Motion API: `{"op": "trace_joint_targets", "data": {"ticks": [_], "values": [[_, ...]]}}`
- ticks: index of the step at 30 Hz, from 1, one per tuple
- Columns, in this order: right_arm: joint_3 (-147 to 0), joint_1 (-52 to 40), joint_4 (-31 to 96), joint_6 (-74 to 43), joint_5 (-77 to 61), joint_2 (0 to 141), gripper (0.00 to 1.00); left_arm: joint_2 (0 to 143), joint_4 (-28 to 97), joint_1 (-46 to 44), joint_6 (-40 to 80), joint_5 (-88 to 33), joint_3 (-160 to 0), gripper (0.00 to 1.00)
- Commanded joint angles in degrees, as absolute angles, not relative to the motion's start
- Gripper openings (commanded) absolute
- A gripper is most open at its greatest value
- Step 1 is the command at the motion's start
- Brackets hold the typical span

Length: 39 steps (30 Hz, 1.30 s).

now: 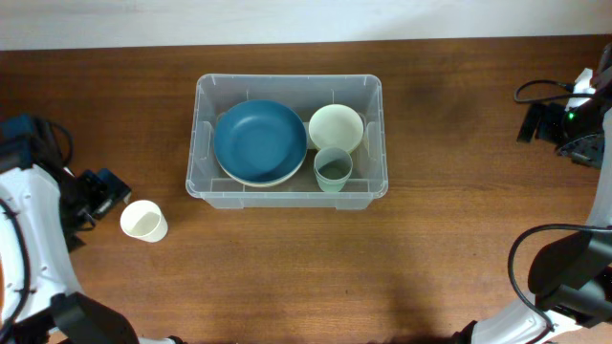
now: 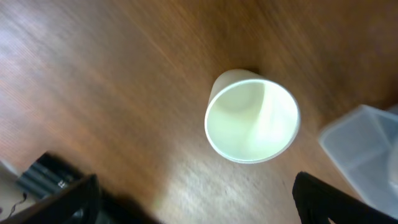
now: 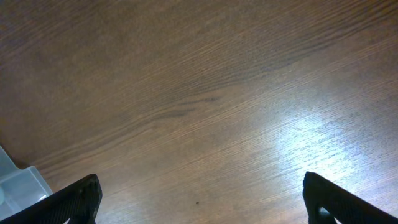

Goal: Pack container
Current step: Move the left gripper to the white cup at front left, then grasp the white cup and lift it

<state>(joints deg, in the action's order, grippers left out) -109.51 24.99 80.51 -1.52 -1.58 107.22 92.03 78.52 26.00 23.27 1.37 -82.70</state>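
Observation:
The container (image 1: 287, 79), a clear plastic tub, stands at the table's middle. Inside lie a blue plate (image 1: 259, 140) stacked on a cream one, a pale green bowl (image 1: 336, 127) and a light green cup (image 1: 333, 169). A cream cup (image 1: 143, 221) stands upright on the wood to the tub's left. My left gripper (image 1: 105, 196) is just left of it, open and empty. In the left wrist view the cream cup (image 2: 252, 115) sits ahead of the left gripper (image 2: 196, 208), apart from both fingers. My right gripper (image 3: 202, 205) hangs open over bare wood at the far right.
A corner of the tub shows at the right of the left wrist view (image 2: 367, 155) and at the lower left of the right wrist view (image 3: 18, 183). Black cables (image 1: 540, 91) lie by the right arm. The table's back edge (image 1: 306, 43) meets a pale wall.

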Motion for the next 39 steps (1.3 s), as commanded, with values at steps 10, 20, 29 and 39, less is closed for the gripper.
{"op": "trace_joint_targets", "data": {"ticks": [10,20,29,39], "values": [[-109.27,25.15,80.47,-1.96,-1.72,107.42,0.99,91.05,62.48,26.04,23.55,-4.27,-64.93,0.98],[-109.27,25.15,80.47,-1.96,-1.72,107.42,0.99,91.05,53.65,26.04,24.03,-4.1,-56.42,0.79],[-109.27,25.15,80.47,-1.96,-1.72,107.42,0.99,91.05,50.72,26.04,25.74,-6.17,-54.63,0.05],[-109.27,25.15,80.47,-1.96,-1.72,107.42,0.99,90.28,57.41,26.04,25.65,-8.01,-70.22,0.01]]}}
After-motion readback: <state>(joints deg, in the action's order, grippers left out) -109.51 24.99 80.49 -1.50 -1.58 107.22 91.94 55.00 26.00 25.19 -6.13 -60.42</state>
